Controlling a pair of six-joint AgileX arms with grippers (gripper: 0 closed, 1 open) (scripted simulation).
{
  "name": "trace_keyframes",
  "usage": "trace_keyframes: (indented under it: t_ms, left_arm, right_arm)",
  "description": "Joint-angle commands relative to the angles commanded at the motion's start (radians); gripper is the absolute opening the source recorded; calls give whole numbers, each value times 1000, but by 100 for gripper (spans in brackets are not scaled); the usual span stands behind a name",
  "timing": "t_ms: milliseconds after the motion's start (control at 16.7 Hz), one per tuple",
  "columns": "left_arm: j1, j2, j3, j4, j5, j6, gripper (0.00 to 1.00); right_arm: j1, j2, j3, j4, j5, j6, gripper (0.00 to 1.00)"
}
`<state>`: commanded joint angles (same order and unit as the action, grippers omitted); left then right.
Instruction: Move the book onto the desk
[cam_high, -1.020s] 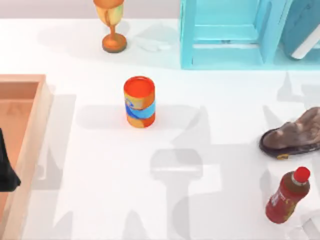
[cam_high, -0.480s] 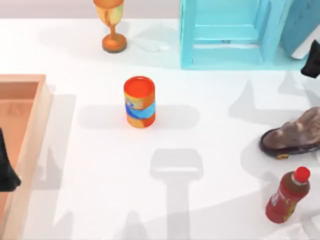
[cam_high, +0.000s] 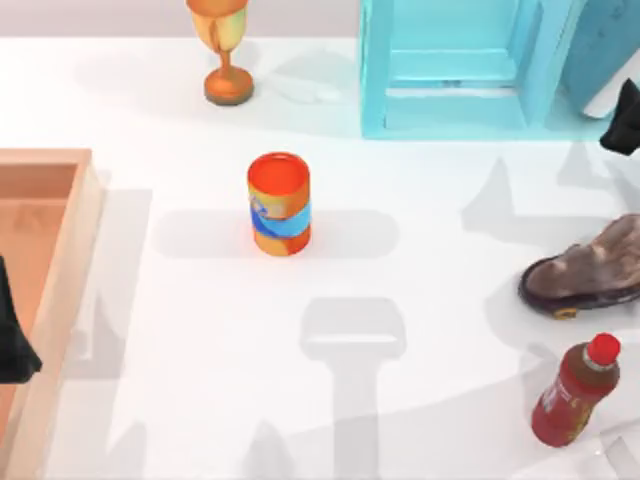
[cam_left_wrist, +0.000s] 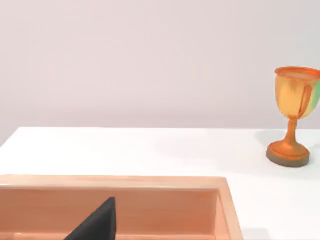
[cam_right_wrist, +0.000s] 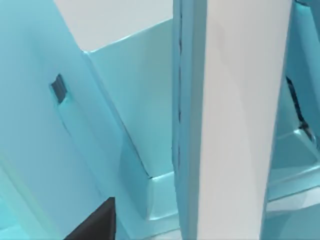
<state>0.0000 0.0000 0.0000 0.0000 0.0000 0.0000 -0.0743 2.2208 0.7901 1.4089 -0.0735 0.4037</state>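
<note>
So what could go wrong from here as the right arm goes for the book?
1. The book leans against the cyan shelf unit at the top view's far right; pulling it out could drag or tip the shelf.
2. The right tool sits at the book's white page edges, very close to the shelf wall, so it might catch the shelf instead.
3. The brown shoe and red bottle lie just below, narrowing where the book can land on the desk.

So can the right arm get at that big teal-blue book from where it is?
Probably yes: the right gripper hangs right beside the teal-blue hardcover book leaning at the cyan open shelf unit, nothing between them.
</note>
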Motion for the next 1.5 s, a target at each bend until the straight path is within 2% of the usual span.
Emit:
trace_keyframes:
  t_ms: [720, 1080, 1500]
  left_arm:
    - [0, 0, 0, 0, 0, 0, 100]
    - [0, 0, 0, 0, 0, 0, 100]
    - [0, 0, 0, 0, 0, 0, 100]
  right_arm:
    - [12, 181, 432, -250, 16, -1, 100]
    - [17, 203, 466, -263, 21, -1, 100]
    - [17, 203, 466, -263, 21, -1, 47]
